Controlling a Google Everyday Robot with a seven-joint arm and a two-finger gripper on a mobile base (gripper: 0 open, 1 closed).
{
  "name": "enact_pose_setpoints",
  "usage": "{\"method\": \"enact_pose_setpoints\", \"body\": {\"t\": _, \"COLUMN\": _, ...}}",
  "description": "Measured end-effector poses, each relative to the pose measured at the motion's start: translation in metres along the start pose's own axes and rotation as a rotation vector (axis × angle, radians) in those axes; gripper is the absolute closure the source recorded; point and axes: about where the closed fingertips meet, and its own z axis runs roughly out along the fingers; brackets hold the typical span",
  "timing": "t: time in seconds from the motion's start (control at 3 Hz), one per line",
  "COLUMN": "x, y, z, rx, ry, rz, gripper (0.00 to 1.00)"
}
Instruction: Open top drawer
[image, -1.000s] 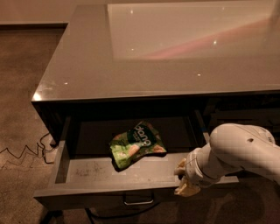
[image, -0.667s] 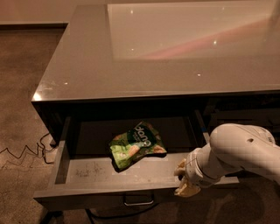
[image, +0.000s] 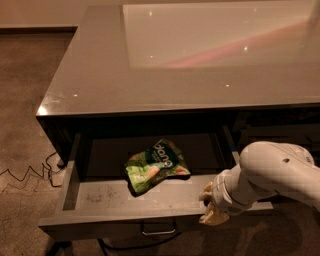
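Against the front lip of the top drawer (image: 100, 197), your pincer (image: 212, 206) rests where it was a second ago, now partly open, any finger motion unreadable, the drawer stretching left of it, pulled well out around a green snack bag (image: 156, 165), so opening looks done, and beyond lie the glossy grey countertop (image: 100, 75) and brown carpet (image: 25, 100).
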Motion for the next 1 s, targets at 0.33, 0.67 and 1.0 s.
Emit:
{"method": "enact_pose_setpoints", "body": {"t": 0.33, "x": 0.0000, "y": 0.0000, "z": 0.0000, "rx": 0.000, "ry": 0.000, "rz": 0.000, "gripper": 0.16}}
{"method": "enact_pose_setpoints", "body": {"t": 0.67, "x": 0.0000, "y": 0.0000, "z": 0.0000, "rx": 0.000, "ry": 0.000, "rz": 0.000, "gripper": 0.00}}
{"method": "enact_pose_setpoints", "body": {"t": 1.0, "x": 0.0000, "y": 0.0000, "z": 0.0000, "rx": 0.000, "ry": 0.000, "rz": 0.000, "gripper": 0.00}}
